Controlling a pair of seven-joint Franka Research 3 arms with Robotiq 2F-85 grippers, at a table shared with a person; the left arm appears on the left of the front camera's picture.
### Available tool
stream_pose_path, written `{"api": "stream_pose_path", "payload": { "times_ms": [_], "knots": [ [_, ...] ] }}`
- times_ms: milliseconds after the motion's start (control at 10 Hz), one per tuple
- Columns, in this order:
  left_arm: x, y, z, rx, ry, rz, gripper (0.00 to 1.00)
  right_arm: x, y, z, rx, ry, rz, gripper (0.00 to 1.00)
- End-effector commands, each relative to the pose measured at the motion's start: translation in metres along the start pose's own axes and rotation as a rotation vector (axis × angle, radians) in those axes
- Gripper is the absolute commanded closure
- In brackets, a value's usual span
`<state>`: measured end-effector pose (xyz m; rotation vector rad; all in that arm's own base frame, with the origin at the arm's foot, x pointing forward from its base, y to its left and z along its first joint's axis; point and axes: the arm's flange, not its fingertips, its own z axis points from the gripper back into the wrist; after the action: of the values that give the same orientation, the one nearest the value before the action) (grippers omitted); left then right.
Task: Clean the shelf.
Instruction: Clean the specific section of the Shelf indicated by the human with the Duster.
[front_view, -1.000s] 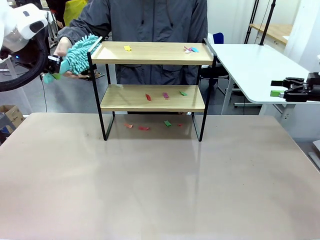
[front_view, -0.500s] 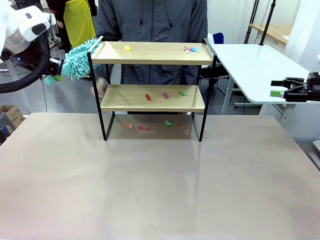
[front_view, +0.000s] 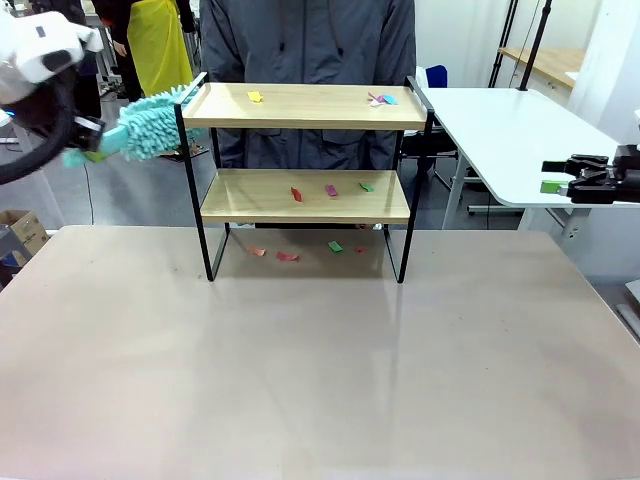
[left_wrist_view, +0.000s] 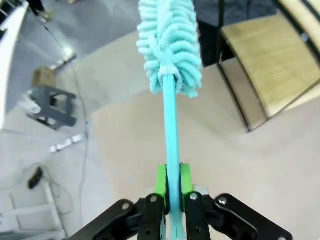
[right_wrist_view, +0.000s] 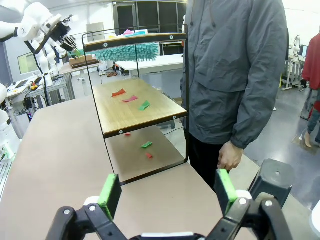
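Observation:
The shelf (front_view: 300, 106) stands at the table's far middle, with small coloured paper scraps (front_view: 331, 190) on both boards and on the table under it. My left gripper (front_view: 93, 138) hangs in the air left of the shelf, shut on the handle of a fluffy teal duster (front_view: 150, 122) whose tip reaches the top board's left rail. The left wrist view has the green pads (left_wrist_view: 161, 184) clamped on the handle, the duster head (left_wrist_view: 170, 45) beyond, and the shelf (left_wrist_view: 265, 75) at the right. My right gripper (front_view: 556, 184) stays open far to the right, its own camera facing the shelf (right_wrist_view: 135, 112) end-on.
A person in a grey jacket (front_view: 310, 45) stands right behind the shelf, one hand (right_wrist_view: 229, 161) hanging by the table edge. A second white table (front_view: 500, 130) lies at the back right. The near table surface (front_view: 320, 360) is bare.
The person's hand, on the duster a second ago, has let go and dropped away. My left gripper has drawn the duster slightly left from the shelf's left rail. The right arm is still.

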<state>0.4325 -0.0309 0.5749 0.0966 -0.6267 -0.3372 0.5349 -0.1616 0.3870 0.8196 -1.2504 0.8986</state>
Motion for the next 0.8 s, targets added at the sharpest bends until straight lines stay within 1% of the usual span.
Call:
{"api": "stream_pose_path", "payload": {
  "times_ms": [0,100,200,300,400,500,600,700],
  "knots": [
    [-0.025,0.047,0.050,0.095,0.056,-0.242,0.87,0.003,0.000,-0.001,-0.001,0.014,0.006,0.00],
    [-0.029,0.061,0.066,0.028,0.090,-0.373,0.87,0.003,0.000,-0.001,-0.001,0.014,0.006,0.00],
    [-0.039,0.072,0.081,0.082,0.135,-0.505,0.87,0.003,0.000,-0.001,-0.001,0.014,0.006,0.00],
    [-0.051,0.081,0.099,0.105,0.147,-0.693,0.87,0.003,0.000,-0.001,-0.001,0.014,0.006,0.00],
    [-0.061,0.088,0.113,0.026,0.143,-0.845,0.87,0.003,0.000,-0.001,-0.001,0.014,0.006,0.00],
    [-0.072,0.088,0.121,0.039,0.211,-0.966,0.87,0.003,0.000,-0.001,-0.001,0.014,0.006,0.00],
    [-0.082,0.080,0.124,0.066,0.279,-1.085,0.87,0.003,0.000,-0.001,-0.001,0.014,0.006,0.00],
    [-0.095,0.062,0.128,-0.049,0.266,-1.208,0.87,0.003,0.000,-0.001,-0.001,0.014,0.006,0.00]
  ]
}}
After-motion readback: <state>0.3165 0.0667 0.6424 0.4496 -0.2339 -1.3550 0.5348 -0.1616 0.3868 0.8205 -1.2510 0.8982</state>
